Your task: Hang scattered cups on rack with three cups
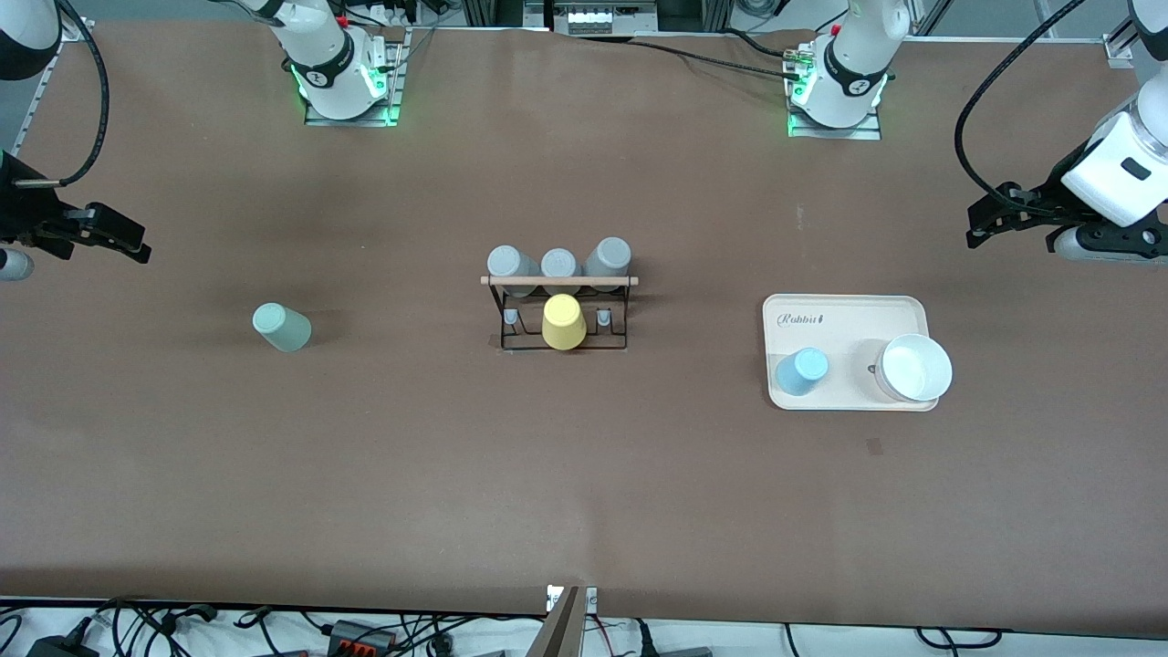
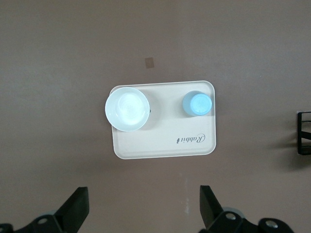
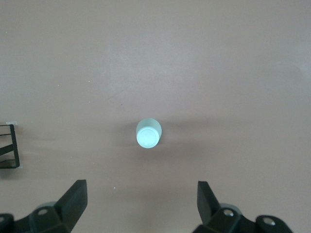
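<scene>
Cream tray (image 1: 849, 315) lettered "Rabbit", blue cup (image 1: 802, 371) aboard

The right arm rises from its base at the upper left of the front frame, and its tool (image 1: 114, 239) hangs in the air at the left edge, with both fingers (image 3: 73, 199) spread wide and nothing between them. The left arm comes from the base at the upper right; its tool (image 1: 990, 224) hangs at the right edge, fingers (image 2: 75, 206) also wide apart and empty.
</scene>
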`<move>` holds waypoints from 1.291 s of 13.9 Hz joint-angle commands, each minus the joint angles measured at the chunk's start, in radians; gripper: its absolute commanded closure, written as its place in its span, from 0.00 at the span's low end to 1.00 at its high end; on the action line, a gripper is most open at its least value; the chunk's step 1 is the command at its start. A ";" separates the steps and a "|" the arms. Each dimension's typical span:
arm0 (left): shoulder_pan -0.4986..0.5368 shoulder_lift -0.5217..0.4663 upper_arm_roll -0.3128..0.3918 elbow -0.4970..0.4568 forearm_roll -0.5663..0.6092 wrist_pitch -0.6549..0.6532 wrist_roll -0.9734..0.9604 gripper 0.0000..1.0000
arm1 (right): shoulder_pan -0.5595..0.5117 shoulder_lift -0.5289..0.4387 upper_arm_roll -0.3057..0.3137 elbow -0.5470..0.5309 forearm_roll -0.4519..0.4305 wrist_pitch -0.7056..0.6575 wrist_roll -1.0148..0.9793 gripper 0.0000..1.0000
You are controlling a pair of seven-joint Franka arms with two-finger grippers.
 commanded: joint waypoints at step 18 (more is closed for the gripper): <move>-0.106 0.453 -0.009 0.089 -0.067 0.200 -0.012 0.00 | -0.018 -0.015 0.014 -0.009 0.016 0.000 -0.020 0.00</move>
